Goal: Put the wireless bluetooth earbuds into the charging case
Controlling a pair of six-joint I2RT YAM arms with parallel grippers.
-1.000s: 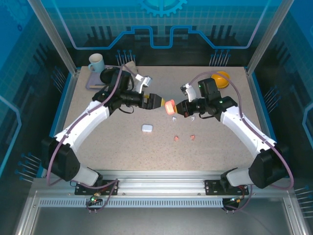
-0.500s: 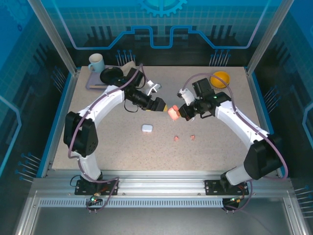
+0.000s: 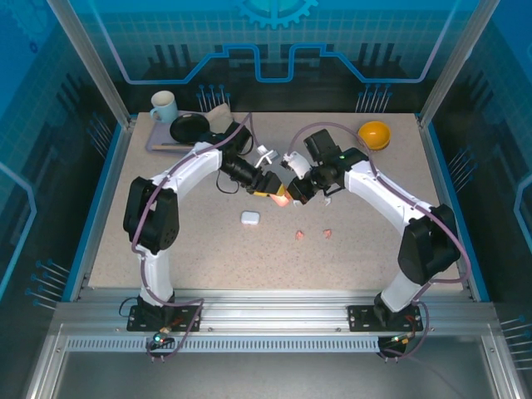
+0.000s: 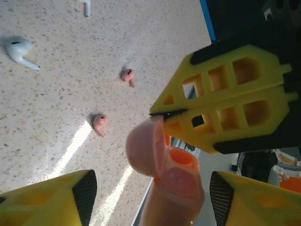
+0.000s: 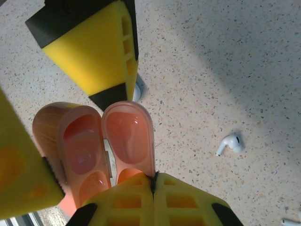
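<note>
**Pink case held open, no earbud seated**

Nearest the arm bases, two pink earbuds (image 3: 298,234) and the closed white case (image 3: 250,218) lie loose on the bench (image 3: 166,249). Mid-bench, the right gripper (image 5: 153,181) is clamped on the lid of the open pink case (image 5: 127,141), whose wells appear empty. The left gripper (image 4: 150,183) straddles the case body with its jaws parted. A white earbud (image 5: 230,143) lies alongside. All four insertions are judged outstanding.
</note>
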